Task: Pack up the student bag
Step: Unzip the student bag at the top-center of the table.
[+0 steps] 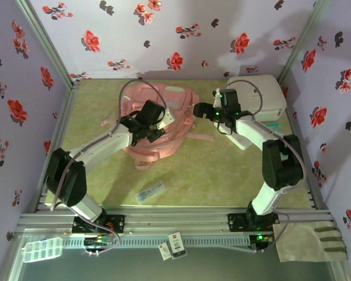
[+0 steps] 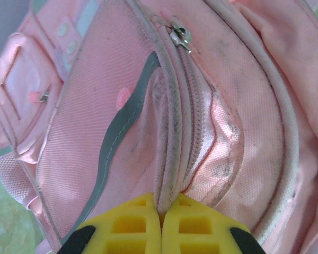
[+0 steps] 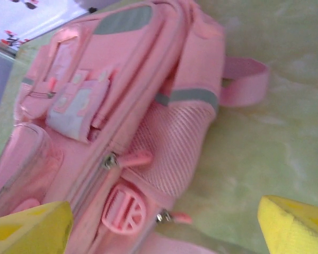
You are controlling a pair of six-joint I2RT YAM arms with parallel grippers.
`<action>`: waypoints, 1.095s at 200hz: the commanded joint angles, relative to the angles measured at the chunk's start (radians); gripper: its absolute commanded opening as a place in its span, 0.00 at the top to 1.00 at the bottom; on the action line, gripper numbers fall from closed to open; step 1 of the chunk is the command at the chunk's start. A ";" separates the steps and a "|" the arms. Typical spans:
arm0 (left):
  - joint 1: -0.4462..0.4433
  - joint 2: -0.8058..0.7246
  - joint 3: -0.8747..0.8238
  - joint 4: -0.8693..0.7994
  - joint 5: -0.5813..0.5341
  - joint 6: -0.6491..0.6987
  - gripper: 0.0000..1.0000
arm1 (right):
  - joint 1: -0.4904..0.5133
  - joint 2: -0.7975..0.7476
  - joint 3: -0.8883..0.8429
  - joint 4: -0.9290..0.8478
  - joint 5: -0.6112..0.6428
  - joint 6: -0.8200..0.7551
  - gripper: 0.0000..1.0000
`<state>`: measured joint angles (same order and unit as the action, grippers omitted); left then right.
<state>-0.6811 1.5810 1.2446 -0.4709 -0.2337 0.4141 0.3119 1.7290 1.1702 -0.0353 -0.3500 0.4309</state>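
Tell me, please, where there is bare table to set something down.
Free: in front of the student bag between the arms, save a small clear item, and the back-left corner. Crowded: back right, with the white case and right gripper.

Robot test cell in a lab, not a home. Two black-and-white robot arms (image 1: 105, 146) are bolted to silver aluminium extrusion rails (image 1: 181, 219), well in front of the left gripper (image 2: 161, 225) and right gripper (image 3: 164, 225). Pale-green marbled tabletop (image 1: 222, 175) lies under the yellow fingers (image 2: 132, 230). Beyond and to both sides of them it's boxed in by lilac wall panels w/ red & black flower print (image 1: 134, 35). Slotted grey cable duct (image 1: 210, 241) and clear plastic compartment box (image 1: 42, 250) sit further to the front still.
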 commanded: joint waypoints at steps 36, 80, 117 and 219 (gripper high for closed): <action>0.051 -0.214 -0.141 0.182 0.068 -0.112 1.00 | 0.046 0.139 0.131 0.079 -0.237 -0.017 0.12; 0.084 -0.272 -0.199 0.224 0.110 -0.147 1.00 | 0.083 0.203 0.175 0.064 -0.299 -0.058 0.18; 0.089 -0.269 -0.203 0.221 0.112 -0.152 1.00 | 0.096 0.202 0.148 0.073 -0.357 -0.086 0.19; 0.097 -0.249 -0.195 0.215 0.116 -0.160 1.00 | 0.120 0.168 0.117 0.060 -0.482 -0.124 0.22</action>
<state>-0.5961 1.3609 1.0359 -0.3515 -0.1268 0.2932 0.4149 1.9408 1.3155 0.0296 -0.7643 0.3382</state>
